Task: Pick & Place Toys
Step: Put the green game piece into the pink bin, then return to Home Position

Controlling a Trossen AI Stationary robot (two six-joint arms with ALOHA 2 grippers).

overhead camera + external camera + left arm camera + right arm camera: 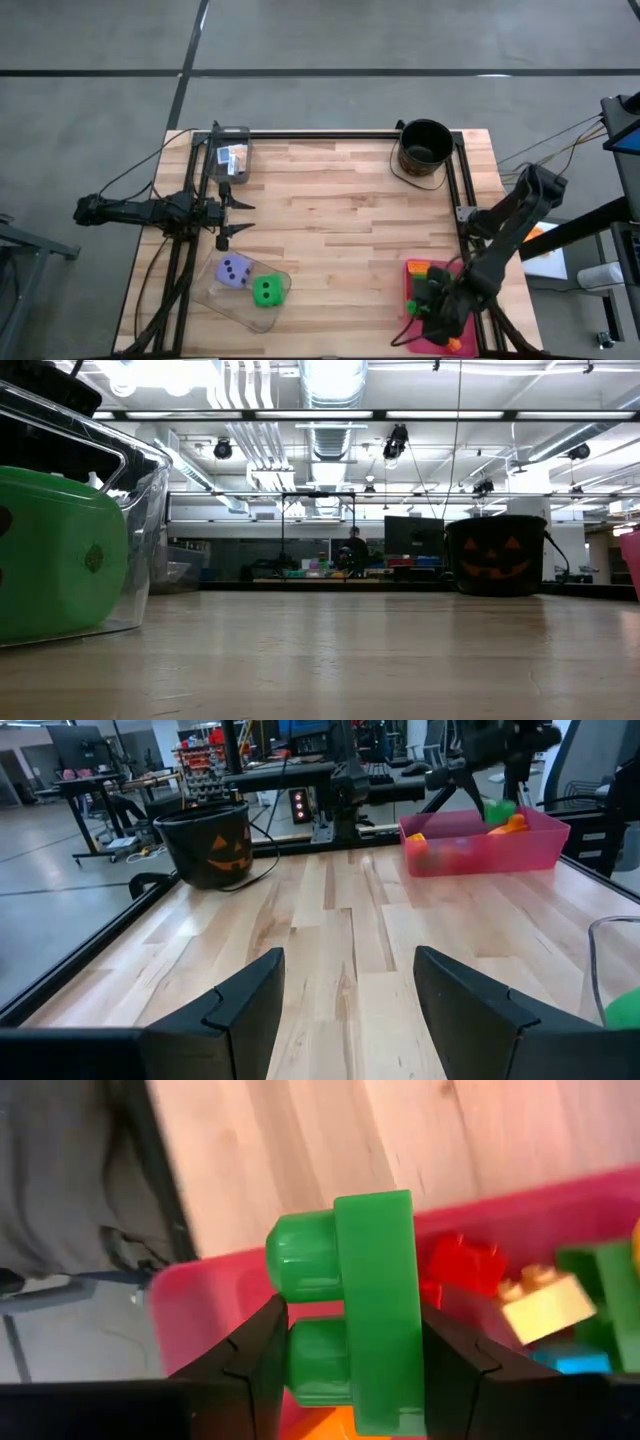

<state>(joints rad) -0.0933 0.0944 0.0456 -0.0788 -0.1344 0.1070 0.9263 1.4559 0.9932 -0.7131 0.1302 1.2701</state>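
- The right gripper pinches a green brick over the pink tray, at the table's 5 o'clock corner.
- The left gripper waits at 9 o'clock, fingers apart, holding nothing.
- Bare wood fills the middle.

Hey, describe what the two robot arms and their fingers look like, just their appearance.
Both arms are dark, nearly black, jointed in slim segments. The left arm has thin black cables trailing from its base. The right arm is bulkier at its joints. The left gripper has two flat, angular matte-black fingers with stepped edges; the right gripper has the same faceted black fingers. No markings show.
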